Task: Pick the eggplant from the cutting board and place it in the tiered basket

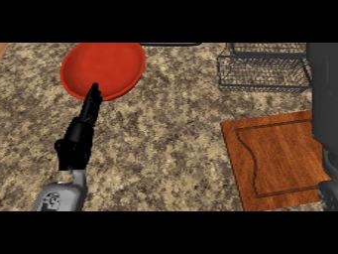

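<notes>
The eggplant cannot be seen on the cutting board; whether the right arm hides it cannot be told. The left hand is held straight by the red plate. The basket could be struck by a blind swing

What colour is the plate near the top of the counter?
Red, seen plainly in the head view: the plate.

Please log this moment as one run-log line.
left robot hand: open, fingers straight, tips at red plate | cutting board: no eggplant visible | wire basket: back right | right robot hand: hidden
</notes>
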Motion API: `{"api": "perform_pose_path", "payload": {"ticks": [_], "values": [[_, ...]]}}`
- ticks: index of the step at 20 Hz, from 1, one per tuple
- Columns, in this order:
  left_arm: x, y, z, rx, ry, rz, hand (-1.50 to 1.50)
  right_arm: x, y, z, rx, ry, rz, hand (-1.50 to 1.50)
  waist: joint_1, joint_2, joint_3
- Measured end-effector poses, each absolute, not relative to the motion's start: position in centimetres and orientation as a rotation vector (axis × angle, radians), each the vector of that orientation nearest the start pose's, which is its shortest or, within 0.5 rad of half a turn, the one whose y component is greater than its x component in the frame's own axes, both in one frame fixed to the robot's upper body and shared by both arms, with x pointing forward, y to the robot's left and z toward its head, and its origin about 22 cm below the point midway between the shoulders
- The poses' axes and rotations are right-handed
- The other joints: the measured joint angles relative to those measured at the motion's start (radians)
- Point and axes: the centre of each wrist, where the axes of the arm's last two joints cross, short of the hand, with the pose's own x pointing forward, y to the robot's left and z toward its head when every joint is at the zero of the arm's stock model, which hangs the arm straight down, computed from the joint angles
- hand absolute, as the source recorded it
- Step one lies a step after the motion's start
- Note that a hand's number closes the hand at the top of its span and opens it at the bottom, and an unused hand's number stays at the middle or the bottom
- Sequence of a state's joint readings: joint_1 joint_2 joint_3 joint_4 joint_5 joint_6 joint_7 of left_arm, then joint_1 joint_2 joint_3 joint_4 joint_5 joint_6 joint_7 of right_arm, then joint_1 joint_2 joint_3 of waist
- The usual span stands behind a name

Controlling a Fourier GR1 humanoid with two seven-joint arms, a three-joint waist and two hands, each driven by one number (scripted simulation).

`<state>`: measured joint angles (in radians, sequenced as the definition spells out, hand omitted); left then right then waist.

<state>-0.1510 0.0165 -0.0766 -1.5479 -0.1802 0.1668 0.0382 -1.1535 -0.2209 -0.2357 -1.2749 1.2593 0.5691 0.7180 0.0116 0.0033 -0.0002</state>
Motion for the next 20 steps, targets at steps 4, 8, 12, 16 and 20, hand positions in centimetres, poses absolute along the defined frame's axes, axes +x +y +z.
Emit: {"api": "perform_pose_path", "payload": {"ticks": [4,8,12,16,20], "values": [[27.2,19.8,3.2,0.183,-1.667,-0.120,0.00,41.0,-19.9,31.1,-1.380,-1.069,0.715,1.50,0.002,0.000,0.000],[27.2,19.8,3.0,0.183,-1.666,-0.114,0.00,42.3,-21.8,29.9,-1.357,-1.046,0.682,-1.50,0.001,0.000,0.000],[27.1,20.4,3.4,0.180,-1.668,-0.117,0.00,42.9,-23.7,28.5,-1.241,-1.063,0.532,-1.50,0.003,0.000,0.001],[26.9,20.4,2.9,0.179,-1.668,-0.116,0.00,43.5,-24.9,27.3,-1.141,-1.119,0.442,-1.50,0.004,0.001,0.001],[26.7,20.0,3.0,0.186,-1.668,-0.118,0.00,43.3,-25.9,27.3,-1.080,-1.213,0.293,-1.50,0.001,-0.001,0.001]]}}
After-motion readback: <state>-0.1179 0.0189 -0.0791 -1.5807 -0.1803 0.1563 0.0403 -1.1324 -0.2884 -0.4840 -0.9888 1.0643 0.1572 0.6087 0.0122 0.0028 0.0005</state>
